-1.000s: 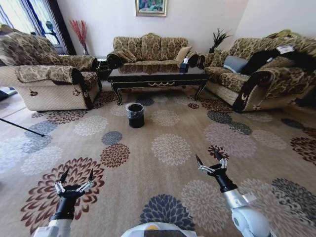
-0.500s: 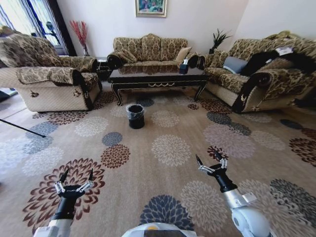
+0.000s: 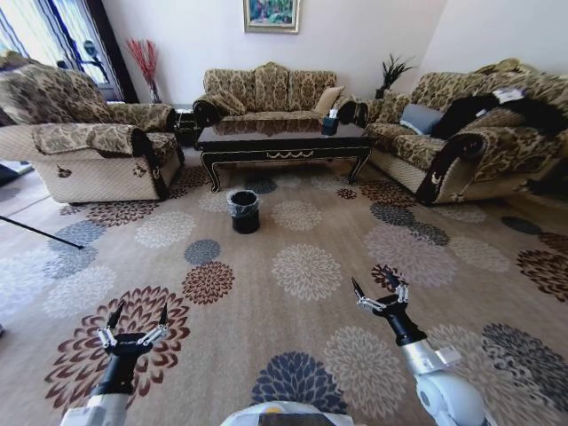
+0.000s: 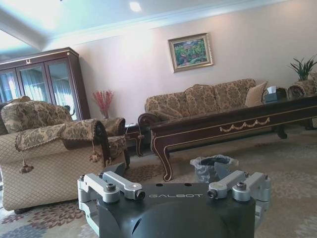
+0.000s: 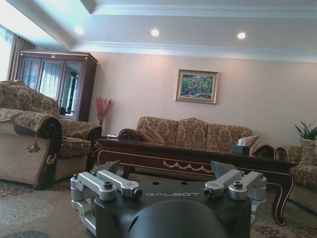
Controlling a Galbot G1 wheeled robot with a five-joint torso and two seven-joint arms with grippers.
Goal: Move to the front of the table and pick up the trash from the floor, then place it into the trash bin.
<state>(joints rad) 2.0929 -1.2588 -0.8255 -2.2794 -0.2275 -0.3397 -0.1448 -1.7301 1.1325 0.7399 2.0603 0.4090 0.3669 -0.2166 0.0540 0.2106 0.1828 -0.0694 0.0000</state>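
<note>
From the head view, the long dark bench [image 3: 284, 142] stands far ahead before the middle sofa [image 3: 269, 89], glossy, with curved legs and a gold ornament on its front apron; the trash bin [image 3: 244, 210], a small round black bucket with a pale liner over its rim, sits on the flowered carpet [image 3: 306, 266] in front of the bench's left end, well apart from both arms. The left gripper [image 3: 135, 321] hovers low at the near left with its fingers spread and empty, and the right gripper [image 3: 376, 288] hovers at the near right, fingers likewise released. No trash can be made out on the carpet from here. The left wrist view looks low across the floor: the bench [image 4: 233, 126] runs along the right side, and the bin [image 4: 214, 167] shows its crinkled translucent liner just beyond the gripper's body, beside the bench's carved leg. The right wrist view gives the bench [image 5: 198, 161] head-on, its gold swag plain, with a dark tissue box [image 5: 241, 148] on top.
</note>
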